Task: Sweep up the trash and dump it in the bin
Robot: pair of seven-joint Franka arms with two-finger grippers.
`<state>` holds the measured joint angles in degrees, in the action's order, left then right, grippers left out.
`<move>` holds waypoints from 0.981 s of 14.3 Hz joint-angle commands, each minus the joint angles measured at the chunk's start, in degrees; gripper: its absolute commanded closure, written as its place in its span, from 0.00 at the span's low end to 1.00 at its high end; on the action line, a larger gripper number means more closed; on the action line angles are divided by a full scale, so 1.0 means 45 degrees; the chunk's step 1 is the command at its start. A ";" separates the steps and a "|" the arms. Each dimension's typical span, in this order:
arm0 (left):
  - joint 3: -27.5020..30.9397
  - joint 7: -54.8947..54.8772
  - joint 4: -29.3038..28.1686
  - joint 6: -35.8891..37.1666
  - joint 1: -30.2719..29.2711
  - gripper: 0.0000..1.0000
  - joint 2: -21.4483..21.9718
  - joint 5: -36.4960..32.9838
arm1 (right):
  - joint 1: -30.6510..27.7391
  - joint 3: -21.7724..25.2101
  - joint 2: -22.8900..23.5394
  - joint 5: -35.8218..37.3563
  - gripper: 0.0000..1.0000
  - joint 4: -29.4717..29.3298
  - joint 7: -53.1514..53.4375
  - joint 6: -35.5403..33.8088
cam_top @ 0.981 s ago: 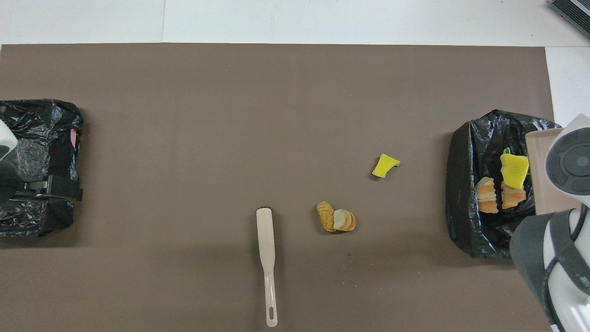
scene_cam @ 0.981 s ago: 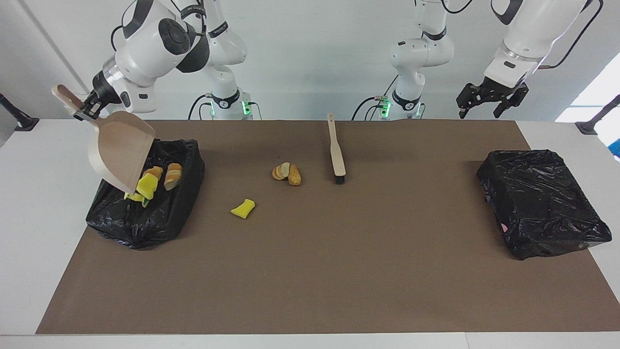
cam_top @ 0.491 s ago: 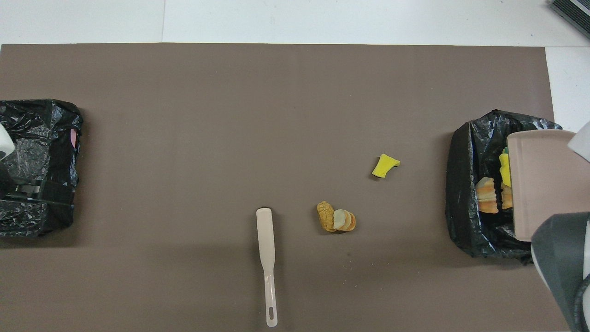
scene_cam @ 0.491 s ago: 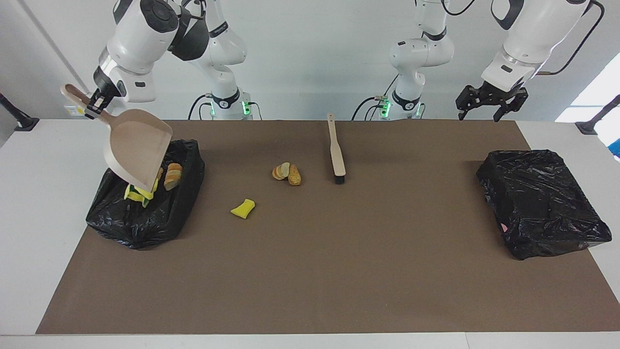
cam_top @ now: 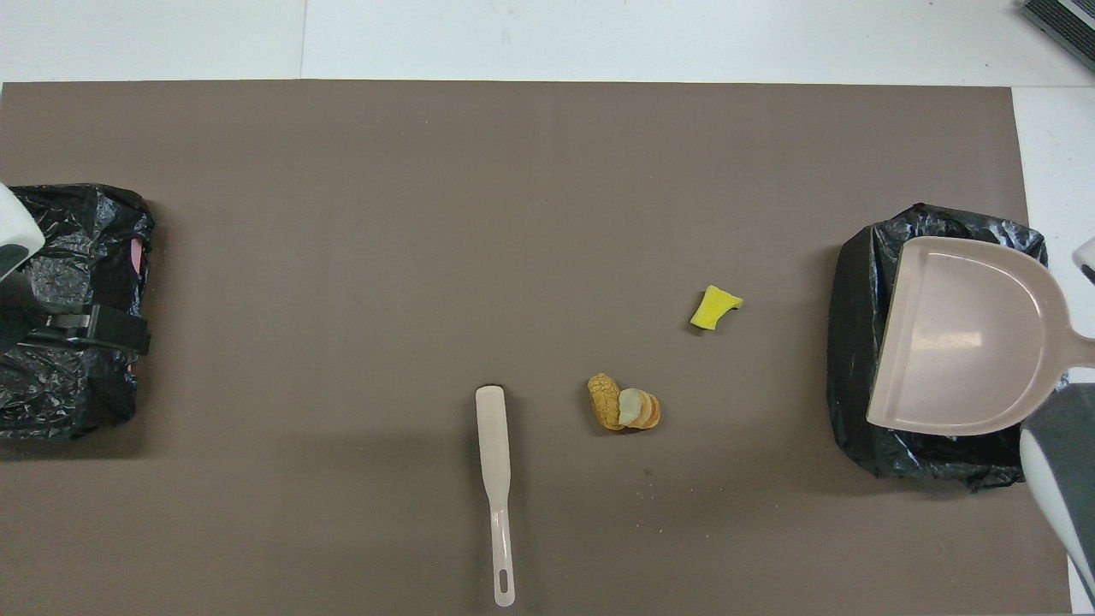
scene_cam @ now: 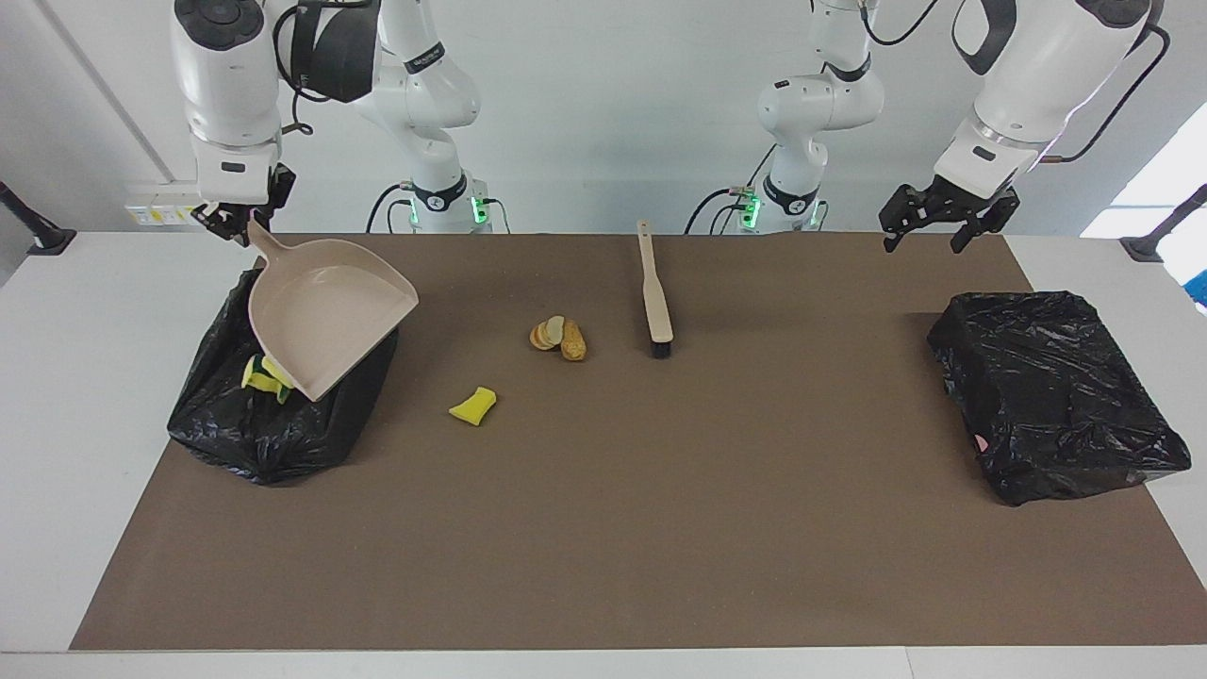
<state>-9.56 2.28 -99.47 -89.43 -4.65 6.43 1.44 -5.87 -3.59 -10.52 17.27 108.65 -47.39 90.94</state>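
Brown mat [scene_cam: 660, 528] covers white table, pale wall at robots' end; trash: yellow sponge chunk [scene_cam: 472, 405] + tan bread pieces [scene_cam: 558, 338] loose mid-mat, more yellow scraps [scene_cam: 263, 380] in black-bagged bin [scene_cam: 273, 434]; right gripper [scene_cam: 238, 222] clenched on beige dustpan [scene_cam: 325, 311] over bin; left gripper [scene_cam: 934, 215] spread wide, nothing held; brush [scene_cam: 654, 292] on mat; no legible writing.

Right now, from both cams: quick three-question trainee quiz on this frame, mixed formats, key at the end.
1. True or false: the dustpan held over the bin at the right arm's end has scraps in it.
2. Which claw grips the dustpan's handle? A) left claw B) right claw
3. Fill in: the brush lies on the mat, ______ to the robots than the yellow scrap.

Key: 1 false, its pan shows bare. 2 B; the left claw hangs open, empty, by the other bin. 3 nearer.
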 commanded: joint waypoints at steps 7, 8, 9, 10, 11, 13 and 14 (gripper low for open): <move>0.0211 0.0353 0.0695 -0.0969 -0.0022 0.00 0.0269 0.0110 | 0.2121 -0.0219 0.1008 -0.3135 1.00 -0.0181 0.8375 0.0726; 0.0211 0.0354 0.0853 -0.0793 -0.0022 0.00 0.0289 0.0130 | 0.2531 -0.0238 0.1184 -0.3154 1.00 -0.0200 0.8981 0.1019; 0.0211 0.0373 0.0855 -0.0540 0.0017 0.00 0.0328 0.0111 | 0.2806 -0.0238 0.1476 -0.3173 1.00 -0.0374 0.9664 0.1273; 0.0192 0.0335 0.0797 -0.0441 -0.0002 0.00 0.0425 0.0130 | 0.3254 -0.0238 0.1827 -0.3232 1.00 -0.0608 1.0464 0.1450; 0.0192 0.0334 0.0738 -0.0304 -0.0041 0.00 0.0522 0.0130 | 0.3722 -0.0238 0.2178 -0.3426 1.00 -0.0920 1.1361 0.1664; 0.0231 0.0179 0.0698 -0.0283 -0.0041 0.00 0.0543 0.0111 | 0.4756 -0.0238 0.3173 -0.3505 1.00 -0.1681 1.2866 0.2191; 0.0231 0.0197 0.0698 -0.0226 -0.0061 0.00 0.0543 0.0110 | 0.5207 -0.0238 0.3700 -0.3564 1.00 -0.2032 1.3628 0.2581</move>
<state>-8.73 3.19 -96.25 -91.65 -4.81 8.37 1.45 14.27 -4.94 0.61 2.69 104.74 8.20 100.90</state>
